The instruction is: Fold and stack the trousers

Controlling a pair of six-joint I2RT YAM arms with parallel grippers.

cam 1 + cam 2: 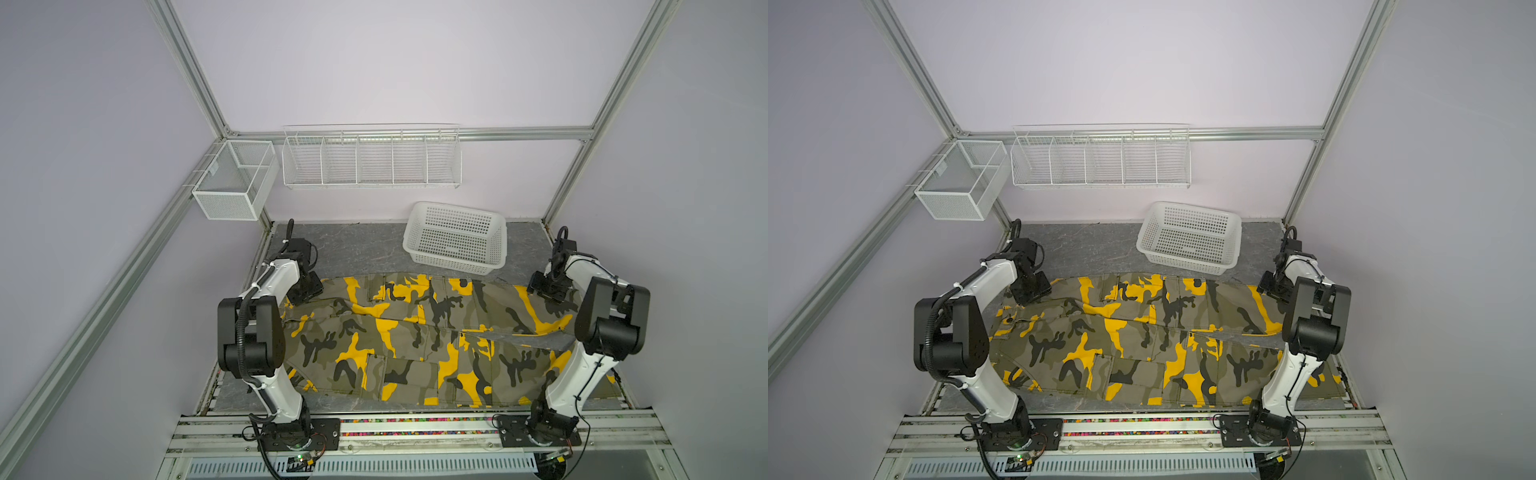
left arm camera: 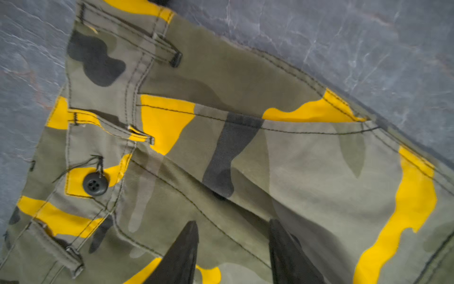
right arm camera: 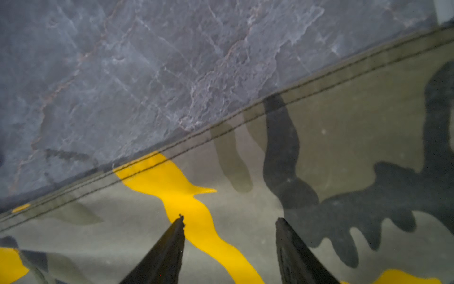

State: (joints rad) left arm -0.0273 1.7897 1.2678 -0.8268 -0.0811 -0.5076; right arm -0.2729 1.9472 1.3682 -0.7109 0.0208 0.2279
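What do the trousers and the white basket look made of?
Trousers: woven, cotton-like twill, matte; diagonal weave and topstitched seams show. Basket: likely moulded plastic, white; regular perforated walls, thick rim.

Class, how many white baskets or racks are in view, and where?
3. A mesh box hangs on the left frame, a wire rack hangs on the back wall, and a plastic basket sits on the table. None seems hidden.

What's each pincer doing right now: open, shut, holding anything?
Left pincer: open, empty, over the trousers.
Right pincer: open, empty, over the trousers near their edge.
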